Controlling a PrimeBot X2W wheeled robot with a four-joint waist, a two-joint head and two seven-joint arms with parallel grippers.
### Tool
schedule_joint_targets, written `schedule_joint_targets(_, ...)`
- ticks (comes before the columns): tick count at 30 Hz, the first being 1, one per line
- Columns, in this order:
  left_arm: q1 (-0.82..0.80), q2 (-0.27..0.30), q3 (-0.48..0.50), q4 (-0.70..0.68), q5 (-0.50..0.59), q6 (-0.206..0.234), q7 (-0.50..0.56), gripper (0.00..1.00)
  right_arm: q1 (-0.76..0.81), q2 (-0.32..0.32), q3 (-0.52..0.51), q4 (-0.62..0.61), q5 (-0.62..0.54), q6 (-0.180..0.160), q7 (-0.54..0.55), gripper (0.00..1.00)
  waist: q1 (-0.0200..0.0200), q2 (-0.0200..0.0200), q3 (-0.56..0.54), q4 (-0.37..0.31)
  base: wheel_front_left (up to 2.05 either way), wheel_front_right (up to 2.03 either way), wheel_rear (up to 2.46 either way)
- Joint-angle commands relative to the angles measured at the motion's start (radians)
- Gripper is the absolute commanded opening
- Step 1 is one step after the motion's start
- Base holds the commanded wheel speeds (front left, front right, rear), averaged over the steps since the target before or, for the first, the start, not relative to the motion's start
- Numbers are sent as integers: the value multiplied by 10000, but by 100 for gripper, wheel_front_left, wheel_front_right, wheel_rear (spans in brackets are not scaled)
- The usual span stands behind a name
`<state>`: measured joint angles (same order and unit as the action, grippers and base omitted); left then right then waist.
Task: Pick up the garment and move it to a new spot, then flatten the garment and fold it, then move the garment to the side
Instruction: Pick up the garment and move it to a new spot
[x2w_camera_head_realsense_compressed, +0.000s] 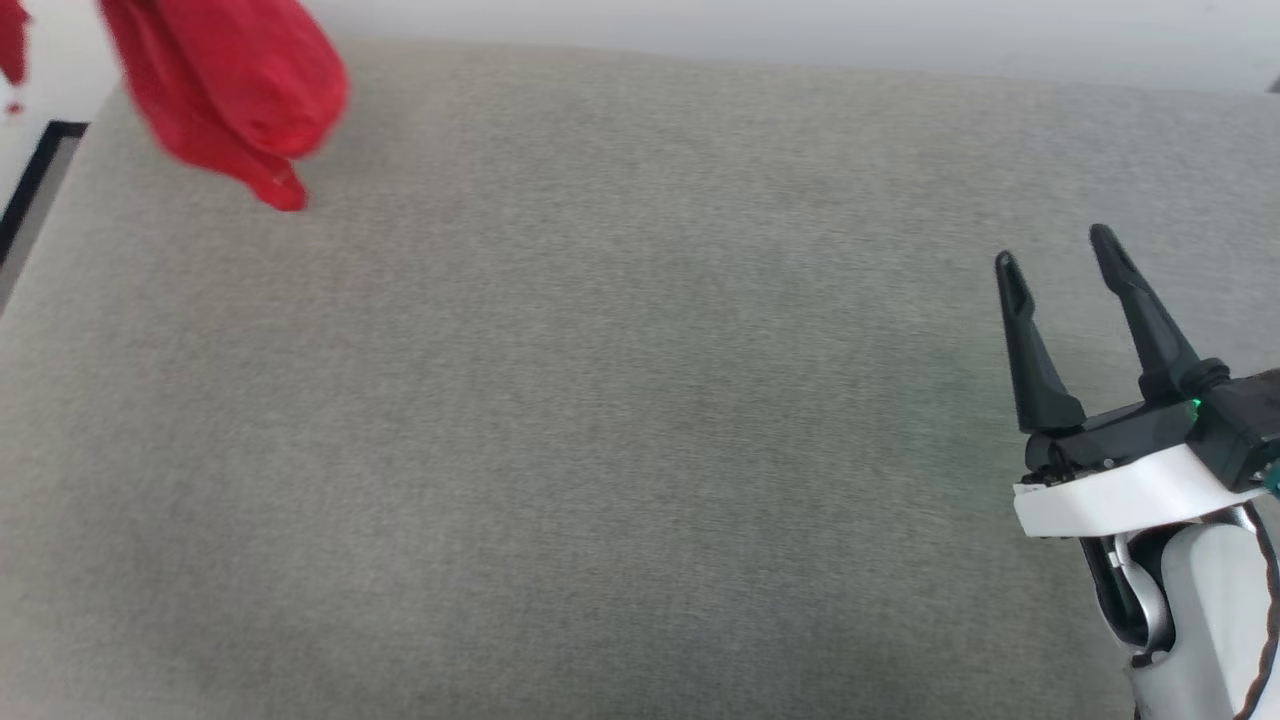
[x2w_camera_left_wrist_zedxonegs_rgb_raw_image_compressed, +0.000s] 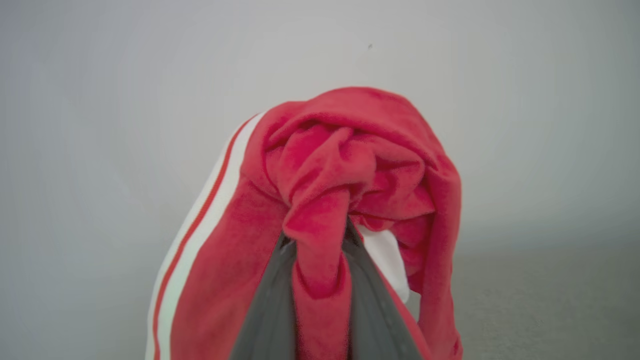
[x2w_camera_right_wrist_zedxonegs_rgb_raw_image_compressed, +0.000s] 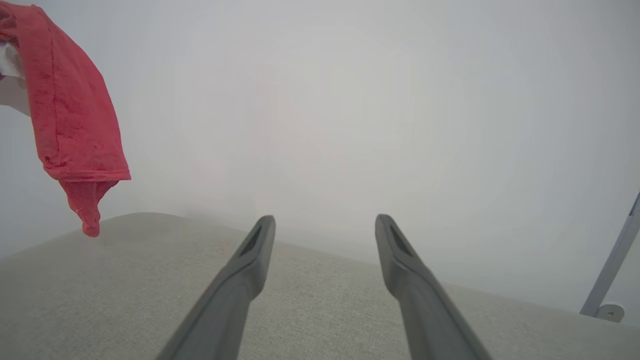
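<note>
The garment (x2w_camera_head_realsense_compressed: 232, 92), bright red fabric, hangs in the air above the far left corner of the grey surface (x2w_camera_head_realsense_compressed: 600, 420). In the left wrist view the garment (x2w_camera_left_wrist_zedxonegs_rgb_raw_image_compressed: 360, 165) bunches over my left gripper (x2w_camera_left_wrist_zedxonegs_rgb_raw_image_compressed: 320, 232), whose two dark fingers are shut on a fold of red cloth; a white band with red stripes runs down its left side. From the right wrist the garment (x2w_camera_right_wrist_zedxonegs_rgb_raw_image_compressed: 70, 120) dangles at the upper left, its tip just above the surface. My right gripper (x2w_camera_head_realsense_compressed: 1058, 255) stands open at the right, well above the surface, with nothing between its fingers (x2w_camera_right_wrist_zedxonegs_rgb_raw_image_compressed: 250, 250).
The grey fabric-covered surface (x2w_camera_right_wrist_zedxonegs_rgb_raw_image_compressed: 125, 280) spans the whole head view. Its left edge meets a dark-framed strip (x2w_camera_head_realsense_compressed: 35, 180) at the upper left. A pale wall lies behind. A thin grey pole (x2w_camera_right_wrist_zedxonegs_rgb_raw_image_compressed: 612, 265) stands at the far right in the right wrist view.
</note>
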<state>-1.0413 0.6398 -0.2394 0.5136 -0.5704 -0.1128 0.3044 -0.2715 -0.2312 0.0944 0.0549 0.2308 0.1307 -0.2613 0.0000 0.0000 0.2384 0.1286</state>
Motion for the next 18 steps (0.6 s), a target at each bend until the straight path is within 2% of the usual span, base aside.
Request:
schedule_joint_targets(1,173,27,-19,-239,-119,69,112,0,116,52,-21,-35,44,2,-50,100,0,0,-25,-185,0,0,0)
schedule_joint_targets(12,2437,38,-607,-5788,-613,1149,2620,0,398,537,-529,-304,8,2,-53,100,0,0,-71,-1459,0,0,0)
schedule_joint_targets(18,3199,-90,-1330,-7442,-745,1214,3433,0,611,720,-701,-351,51,2,-54,100,0,0,-88,-2058,0,0,0)
